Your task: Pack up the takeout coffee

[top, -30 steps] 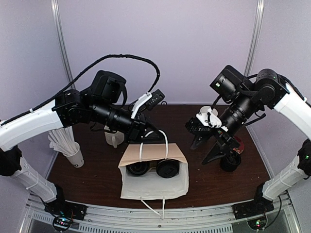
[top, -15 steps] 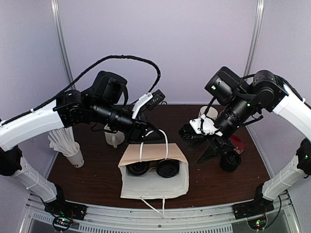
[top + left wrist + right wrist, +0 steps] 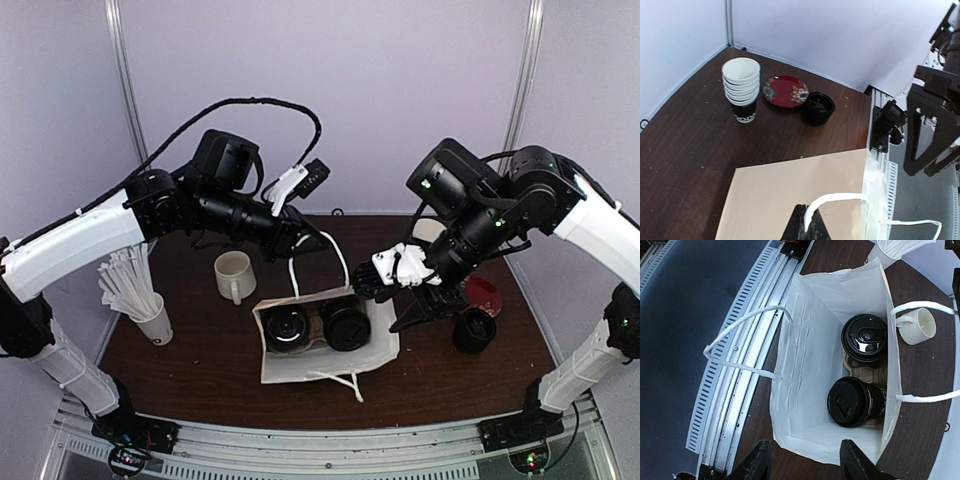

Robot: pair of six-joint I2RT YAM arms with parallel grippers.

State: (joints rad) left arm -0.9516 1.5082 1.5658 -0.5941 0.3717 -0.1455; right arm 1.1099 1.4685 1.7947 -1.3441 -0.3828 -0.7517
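Since a second ago the left gripper had pulled the white paper bag back by its string handle, so the bag stood tilted with its mouth open to the overhead camera. The right gripper had swung down to the bag's right edge. The left fingers were pinched tight on that handle above the bag's brown outer face. The right fingers were partly open with nothing between them, hovering by the bag's open mouth. Inside the bag, the first lidded coffee cup and the second lidded coffee cup sat side by side in a brown cardboard carrier, both black lids on. A white ceramic mug stood just beyond the bag's left corner, and a white cup of sticks stood well to the bag's left. To the bag's right were a red patterned plate, a black stack that I could not identify, and a stack of paper cups.
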